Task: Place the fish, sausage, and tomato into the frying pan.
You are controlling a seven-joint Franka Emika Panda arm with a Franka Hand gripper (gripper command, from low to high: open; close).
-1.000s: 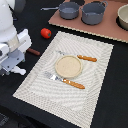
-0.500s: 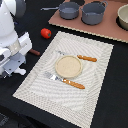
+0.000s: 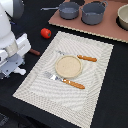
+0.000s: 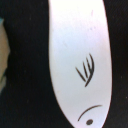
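1. Your wrist view is filled by the fish (image 4: 77,60), a flat white piece with a drawn gill mark and an eye, lying on the black tabletop (image 4: 25,75). You are directly above it and close, so the step in hand looks like the fish pick.
2. No fingers show in the wrist view, and in the exterior view the tool (image 3: 11,67) sits low at the exterior view's left edge, partly cut off. I cannot tell whether it is spread or pressed together, so confirm that before you descend.
3. To grasp well, set the fingers across the narrow width of the fish, not along its length. It is thin and flat, so go down until the tips nearly touch the tabletop, then close slowly; a high grip may slide off.
4. The arm (image 3: 7,30) is bent low over the black tabletop, just beside the mat (image 3: 65,95) on the exterior view's left, with the wrist pointing down.
5. The pan (image 3: 69,9) sits at the far side on the brown board (image 3: 115,32), its thin handle reaching toward the exterior view's left, with the pot (image 3: 93,12) just beside it. It is well apart from you, so lift clear before crossing.
6. The tomato (image 3: 46,33) rests on the tabletop near the mat's far corner. The sausage (image 3: 34,51) lies by the arm, partly hidden. Both remain outside the pan.
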